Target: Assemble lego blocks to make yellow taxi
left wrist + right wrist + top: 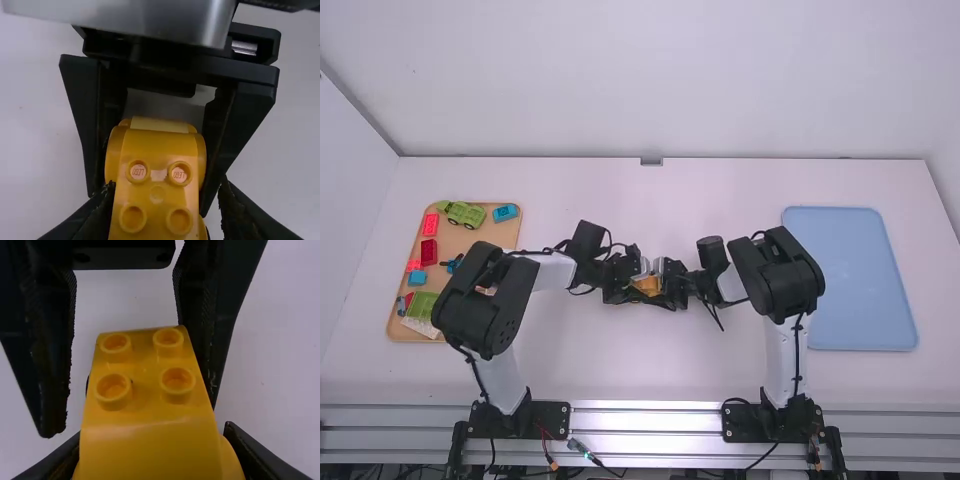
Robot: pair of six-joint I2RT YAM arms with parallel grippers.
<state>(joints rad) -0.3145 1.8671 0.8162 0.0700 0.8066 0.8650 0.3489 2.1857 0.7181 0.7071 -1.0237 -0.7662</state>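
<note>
Yellow block assembly point(648, 286) between your two claws, mid-table point(580, 370).
Your right claw point(666, 285) grips it from both sides; your left claw point(634, 287) stands open around it, one finger close, one apart. Your left elbow overhangs the wooden tray's point(395, 325) inner edge; the blue tray point(860, 290) lies just beside your right elbow. White surface spans between claws and trays.

High view looks forward-down from above and behind over the table point(650, 215); wrist views face in close from opposite sides, sharing the yellow block point(157, 165).
</note>
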